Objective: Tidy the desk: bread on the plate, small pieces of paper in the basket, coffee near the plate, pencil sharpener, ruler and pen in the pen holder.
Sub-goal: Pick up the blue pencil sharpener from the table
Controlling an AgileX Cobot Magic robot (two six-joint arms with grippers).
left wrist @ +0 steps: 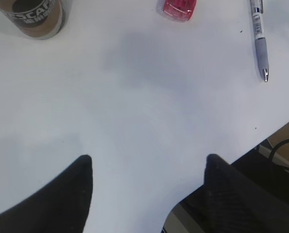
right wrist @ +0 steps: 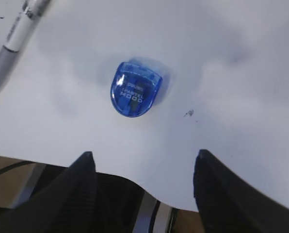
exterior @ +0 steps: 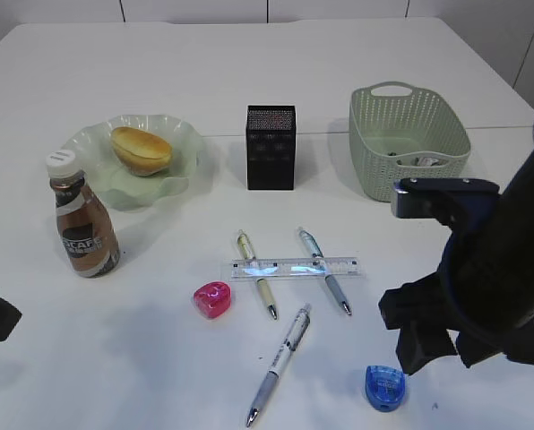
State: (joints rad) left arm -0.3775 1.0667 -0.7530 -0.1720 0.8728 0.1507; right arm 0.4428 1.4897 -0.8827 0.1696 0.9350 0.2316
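A bread roll (exterior: 142, 150) lies on the pale green plate (exterior: 188, 143). The coffee bottle (exterior: 85, 224) stands in front of the plate. A clear ruler (exterior: 294, 267) lies across two pens (exterior: 256, 285) (exterior: 324, 282), and a third pen (exterior: 280, 363) lies nearer. A pink sharpener (exterior: 212, 298) and a blue sharpener (exterior: 385, 387) rest on the table. My right gripper (right wrist: 143, 158) is open and empty, just short of the blue sharpener (right wrist: 136, 88). My left gripper (left wrist: 147, 162) is open and empty over bare table, with the pink sharpener (left wrist: 179, 8) and the coffee bottle (left wrist: 35, 17) ahead.
The black mesh pen holder (exterior: 271, 148) stands behind the pens. The green basket (exterior: 367, 148) at the back right holds small paper pieces (exterior: 419, 161). The table's front edge lies under both grippers.
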